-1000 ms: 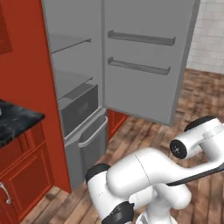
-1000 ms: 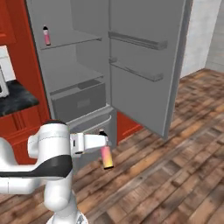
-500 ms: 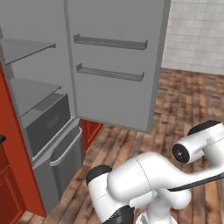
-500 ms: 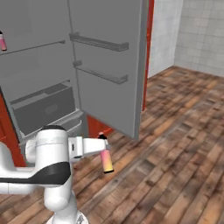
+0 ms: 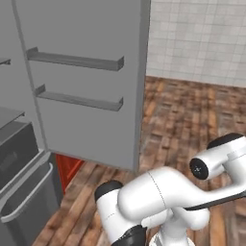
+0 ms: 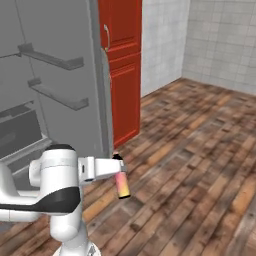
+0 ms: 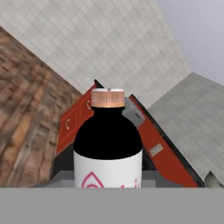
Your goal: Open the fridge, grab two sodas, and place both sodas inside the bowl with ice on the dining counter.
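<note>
My gripper [image 6: 119, 169] is shut on a soda [image 6: 122, 184], a slim bottle with a pink-to-orange body, held out to the right of my white arm above the wooden floor. The hand view looks at this soda [image 7: 108, 144] close up: copper cap, dark neck, white label with a pink mark. The grey fridge stands open on the left, its door [image 5: 86, 86] swung out with two bar shelves on its inside, and its door [image 6: 55, 75] is seen edge-on from the other side. The fridge's bottom drawer [image 5: 26, 204] is at the lower left. The bowl and the dining counter are out of view.
Tall red cabinets [image 6: 122, 75] with a metal handle stand just behind the fridge door. White tiled walls [image 5: 197, 38] close off the back. Open wooden floor [image 6: 200, 150] stretches to the right.
The whole picture has swung to the right: the camera has moved, so the fridge has slid left and more floor and tiled wall show. The arm keeps its pose with the soda in its grip.
</note>
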Tool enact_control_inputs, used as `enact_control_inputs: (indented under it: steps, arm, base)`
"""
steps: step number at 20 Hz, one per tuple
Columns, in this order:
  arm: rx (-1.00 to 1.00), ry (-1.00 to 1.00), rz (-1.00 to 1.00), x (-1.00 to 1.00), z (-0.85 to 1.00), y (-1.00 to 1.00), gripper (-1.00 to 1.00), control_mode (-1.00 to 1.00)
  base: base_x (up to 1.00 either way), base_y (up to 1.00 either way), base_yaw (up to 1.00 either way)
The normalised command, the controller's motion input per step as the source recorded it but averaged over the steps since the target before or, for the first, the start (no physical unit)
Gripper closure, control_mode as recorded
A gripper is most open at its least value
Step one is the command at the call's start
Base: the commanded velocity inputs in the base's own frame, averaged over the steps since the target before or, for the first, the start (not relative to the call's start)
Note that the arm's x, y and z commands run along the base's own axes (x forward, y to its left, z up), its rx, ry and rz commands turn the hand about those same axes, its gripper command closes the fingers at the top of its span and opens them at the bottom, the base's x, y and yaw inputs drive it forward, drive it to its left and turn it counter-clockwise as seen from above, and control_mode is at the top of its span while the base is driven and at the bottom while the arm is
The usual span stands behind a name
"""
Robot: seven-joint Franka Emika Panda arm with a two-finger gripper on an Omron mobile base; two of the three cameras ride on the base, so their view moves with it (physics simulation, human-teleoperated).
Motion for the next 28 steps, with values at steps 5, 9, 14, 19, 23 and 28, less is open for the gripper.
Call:
enact_control_inputs:
  steps: [5, 9, 14, 19, 23, 28]
  arm:
    - [0.00, 0.00, 0.00, 0.00, 0.00, 0.00, 1.00, 1.00]
    - [0.00, 0.00, 0.00, 0.00, 0.00, 0.00, 1.00, 1.00]
    - [0.00, 0.00, 0.00, 0.00, 0.00, 0.00, 1.00, 1.00]
    - [0.00, 0.00, 0.00, 0.00, 0.00, 0.00, 1.00, 1.00]
    - [0.00, 0.00, 0.00, 0.00, 0.00, 0.00, 1.00, 1.00]
    - [0.00, 0.00, 0.00, 0.00, 0.00, 0.00, 1.00, 1.00]
  base:
    - [0.46, -1.00, -0.02]
    - [0.55, -1.00, 0.00]
    - [0.77, -0.99, 0.00]
    - [0.99, -0.96, 0.00]
    - [1.00, -0.82, 0.00]
    - [1.00, -0.53, -0.07]
